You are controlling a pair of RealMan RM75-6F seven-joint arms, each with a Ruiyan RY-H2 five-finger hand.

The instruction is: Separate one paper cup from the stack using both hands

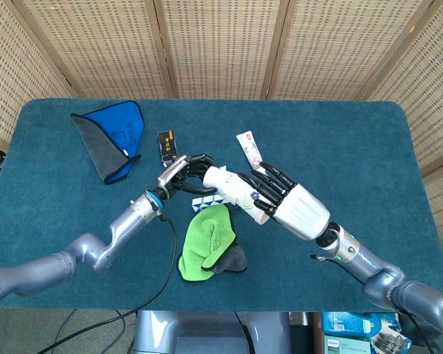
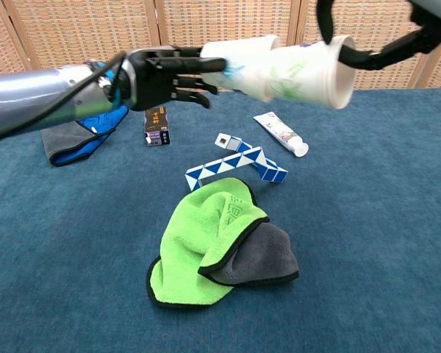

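A stack of white paper cups (image 1: 249, 199) (image 2: 309, 70) is held sideways above the table, its mouth toward my right hand (image 1: 289, 204) (image 2: 388, 54), which grips it around the rim end. My left hand (image 1: 179, 173) (image 2: 158, 73) grips the base end of the outermost cup (image 1: 215, 177) (image 2: 234, 59). That cup has slid partway off the stack and still overlaps it. The green flower print of the cup beneath shows between the two rims. Both hands hang over the middle of the blue table (image 1: 354, 140).
Below the hands lie a green and grey cloth (image 1: 210, 240) (image 2: 206, 246) and a blue-white folding puzzle (image 2: 239, 162). A white tube (image 1: 249, 147) (image 2: 279, 132), a small dark box (image 1: 167, 146) (image 2: 156, 126) and a blue cloth (image 1: 114, 140) (image 2: 73, 136) lie farther back.
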